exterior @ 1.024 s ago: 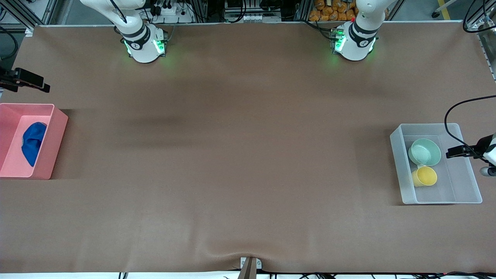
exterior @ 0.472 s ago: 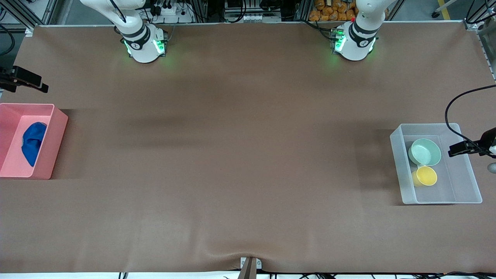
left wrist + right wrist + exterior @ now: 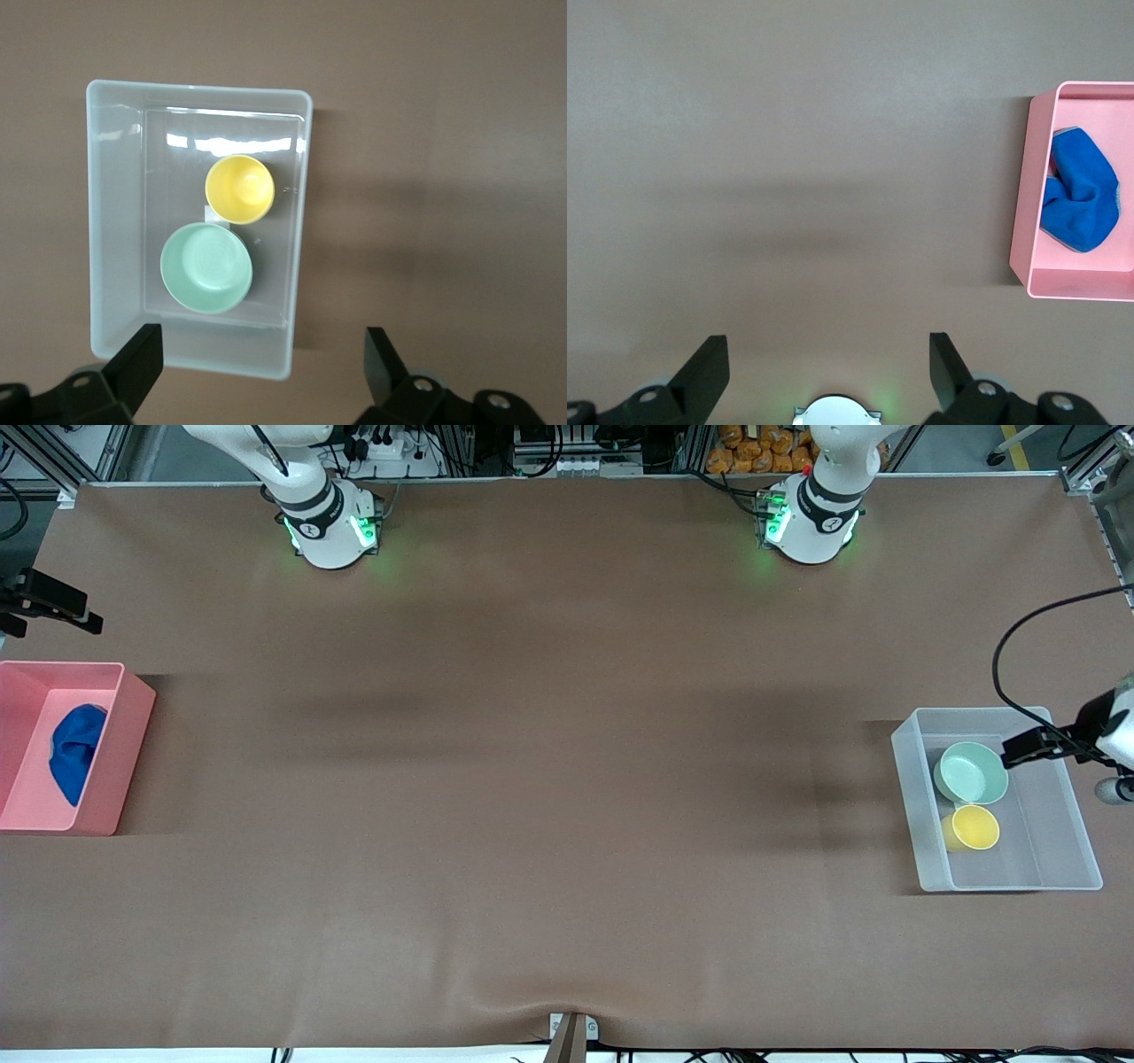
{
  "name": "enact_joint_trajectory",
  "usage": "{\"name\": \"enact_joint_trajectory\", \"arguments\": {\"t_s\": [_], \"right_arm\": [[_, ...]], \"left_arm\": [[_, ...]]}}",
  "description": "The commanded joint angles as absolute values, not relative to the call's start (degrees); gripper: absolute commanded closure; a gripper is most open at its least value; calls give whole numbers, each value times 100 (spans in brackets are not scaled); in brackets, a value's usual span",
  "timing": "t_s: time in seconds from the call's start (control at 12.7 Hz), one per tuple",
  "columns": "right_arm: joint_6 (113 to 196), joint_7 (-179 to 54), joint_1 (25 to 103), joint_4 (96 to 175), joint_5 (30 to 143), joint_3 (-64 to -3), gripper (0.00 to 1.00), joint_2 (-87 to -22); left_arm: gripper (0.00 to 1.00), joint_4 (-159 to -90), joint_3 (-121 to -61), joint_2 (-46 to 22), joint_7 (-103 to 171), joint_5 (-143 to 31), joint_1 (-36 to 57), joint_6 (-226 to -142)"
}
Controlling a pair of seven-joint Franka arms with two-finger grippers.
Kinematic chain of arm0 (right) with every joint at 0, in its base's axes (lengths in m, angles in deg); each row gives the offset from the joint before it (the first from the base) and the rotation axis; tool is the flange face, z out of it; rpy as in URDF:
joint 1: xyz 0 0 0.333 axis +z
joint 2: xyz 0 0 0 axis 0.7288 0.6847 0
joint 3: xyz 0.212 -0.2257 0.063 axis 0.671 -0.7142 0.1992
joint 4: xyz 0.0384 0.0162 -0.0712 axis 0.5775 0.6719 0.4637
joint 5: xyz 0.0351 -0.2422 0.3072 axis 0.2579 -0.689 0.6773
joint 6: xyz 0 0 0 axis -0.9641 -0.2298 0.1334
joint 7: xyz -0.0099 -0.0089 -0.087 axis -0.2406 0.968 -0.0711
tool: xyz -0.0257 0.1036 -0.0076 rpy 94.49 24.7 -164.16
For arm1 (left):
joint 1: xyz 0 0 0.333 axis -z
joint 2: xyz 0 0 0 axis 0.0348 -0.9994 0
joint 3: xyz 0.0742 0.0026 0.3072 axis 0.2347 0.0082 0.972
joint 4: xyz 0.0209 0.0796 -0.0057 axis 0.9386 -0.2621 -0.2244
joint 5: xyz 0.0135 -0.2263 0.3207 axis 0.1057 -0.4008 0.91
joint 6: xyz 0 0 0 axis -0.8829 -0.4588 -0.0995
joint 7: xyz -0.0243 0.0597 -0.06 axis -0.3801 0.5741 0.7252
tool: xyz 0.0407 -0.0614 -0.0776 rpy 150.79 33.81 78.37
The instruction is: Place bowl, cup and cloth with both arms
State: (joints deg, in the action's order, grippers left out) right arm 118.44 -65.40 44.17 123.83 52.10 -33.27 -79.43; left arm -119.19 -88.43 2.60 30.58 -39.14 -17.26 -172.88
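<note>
My left gripper (image 3: 257, 363) spread wide over clear bin (image 3: 912, 815) holding bowl (image 3: 973, 772) beside cup (image 3: 974, 827), my right gripper (image 3: 824, 363) agape, cloth (image 3: 74, 749) in pink bin (image 3: 124, 762)

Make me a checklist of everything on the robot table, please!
Surface: brown table cover, with a small ripple at the edge nearest the front camera.
Job's things: mint-green bowl and yellow cup sit side by side in the clear bin; blue cloth lies bunched in the pink bin.
Clutter: nothing seen.
Grippers: left gripper is open over the clear bin's edge; right gripper is open over bare table, near the pink bin.
Cables: a black cable loops above the clear bin.
Surroundings: two green-lit arm bases; metal frames and wiring past the table edge.
</note>
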Motion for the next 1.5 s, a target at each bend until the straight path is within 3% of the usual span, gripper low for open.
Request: {"name": "enact_joint_trajectory", "arguments": {"t_s": [0.0, 0.47, 1.42], "right_arm": [[11836, -6608, 4467, 12325, 5109, -3307, 0, -7947], [11836, -6608, 4485, 12334, 5083, -3299, 0, -7947], [11809, -6687, 4476, 12360, 5083, -3307, 0, -7947]], "left_arm": [[0, -12003, -7948, 873, 3374, -4358, -743, -16903], [0, -12021, -7321, 1753, 3840, -4764, 85, -16173], [0, -11986, -7304, 1868, 3313, -4738, 349, -15970]]}}
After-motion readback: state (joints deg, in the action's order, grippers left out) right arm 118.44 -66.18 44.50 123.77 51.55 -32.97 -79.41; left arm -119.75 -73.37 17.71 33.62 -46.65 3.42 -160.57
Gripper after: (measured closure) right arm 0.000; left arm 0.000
